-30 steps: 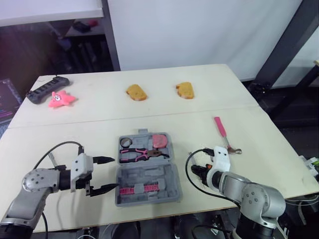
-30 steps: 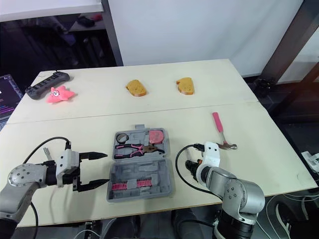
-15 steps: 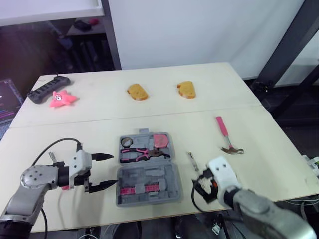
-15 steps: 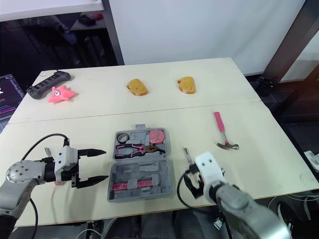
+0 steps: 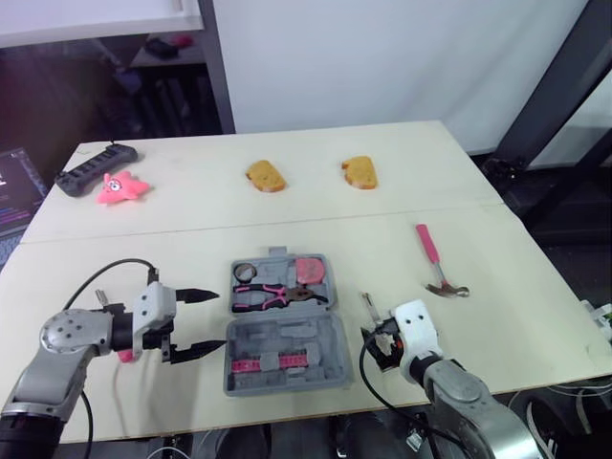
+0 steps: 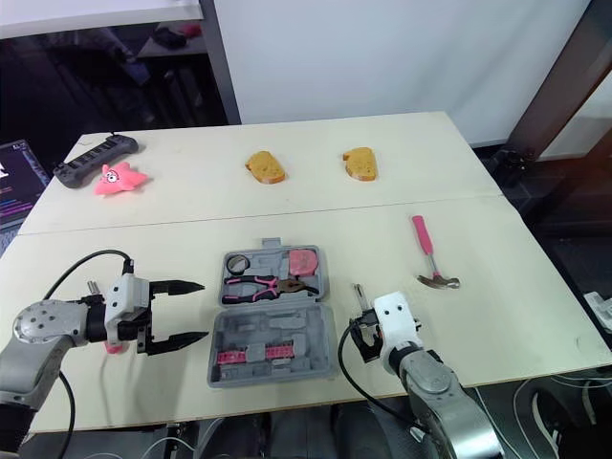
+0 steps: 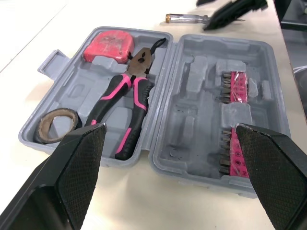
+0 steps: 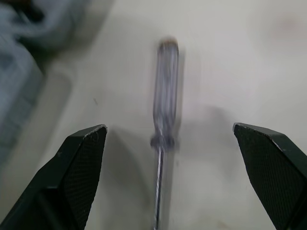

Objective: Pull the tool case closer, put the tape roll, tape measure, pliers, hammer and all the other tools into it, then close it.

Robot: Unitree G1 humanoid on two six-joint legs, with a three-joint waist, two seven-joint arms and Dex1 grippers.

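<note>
The tool case (image 5: 287, 335) lies open on the tabletop (image 5: 497, 316) near its front edge, between the two arms, so the pull-closer step looks done. In its far half sit the tape roll (image 7: 55, 125), the tape measure (image 7: 108, 45) and the pliers (image 7: 125, 103), each in its own moulded recess; the near half carries two strips of pink bits (seemingly part of the kit). Three tools are left outside: a pink-handled one with a metal shaft under the left arm, a clear-handled screwdriver (image 8: 165, 86) lying on the tabletop just beside the case's right edge, and the hammer (image 5: 435, 263) with its pink handle, well apart, farther to the right. The right pincer (image 8: 169, 128) hangs low over the screwdriver with its fingers spread wide, one on each side of the shaft and pinching nothing, so that pickup seems to be the step in hand. The left pincer (image 5: 218, 320) waits at the case's left edge, also spread and empty. By my reckoning roughly half is done: screwdriver, hammer, the tool under the left arm and the closing of the lid remain.
</note>
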